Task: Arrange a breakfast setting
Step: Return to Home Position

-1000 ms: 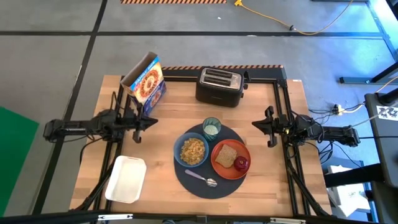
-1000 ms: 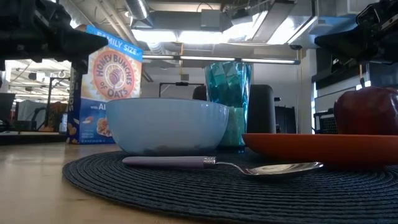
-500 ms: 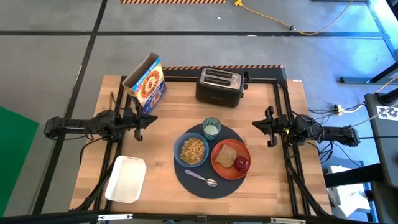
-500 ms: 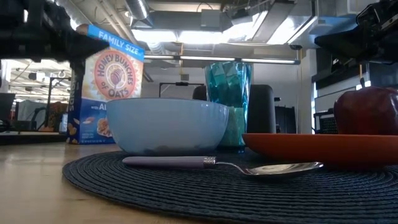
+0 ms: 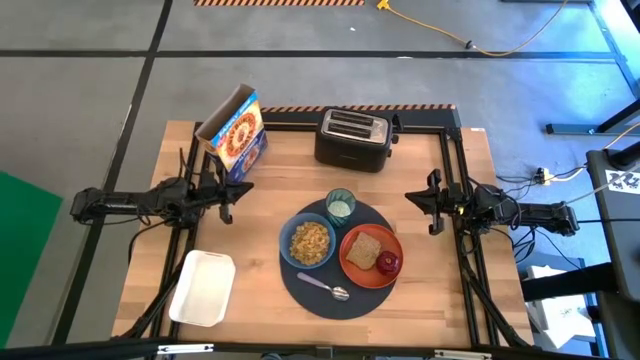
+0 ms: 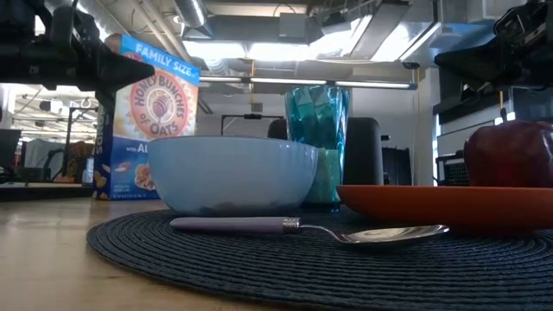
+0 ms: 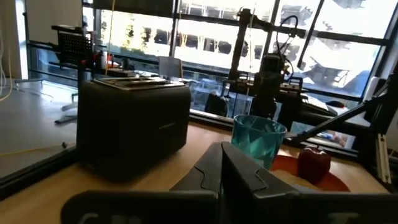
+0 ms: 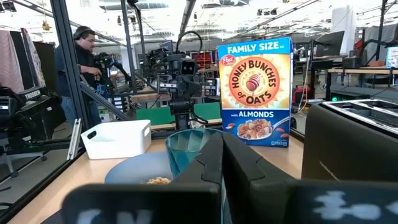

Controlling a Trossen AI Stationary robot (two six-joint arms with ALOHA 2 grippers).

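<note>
A round dark mat (image 5: 300, 285) lies on the wooden table, right of centre and toward the near edge. On it stand a blue bowl (image 5: 308, 243) with cereal and an orange-red plate (image 5: 356, 268) carrying a toast slice (image 5: 364, 248) and a red apple (image 5: 389, 263). A metal spoon (image 5: 325, 288) lies on the mat near its front. A small greenish glass (image 5: 341, 205) stands on the mat's far edge. My left gripper (image 5: 243, 193) hovers shut at the table's left, and my right gripper (image 5: 410, 199) hovers shut at the right. Both point inward, clear of everything.
A cereal box (image 5: 232, 133) stands at the far left and a black toaster (image 5: 352, 137) at the far middle. A white rectangular tub (image 5: 203, 288) sits near the left front corner. A black frame (image 5: 455, 150) runs along the table's edges. A person (image 8: 78, 68) stands beyond the table.
My left gripper has swung a little at its wrist toward the table's far edge, staying in place and shut. Nothing on the table has moved.
</note>
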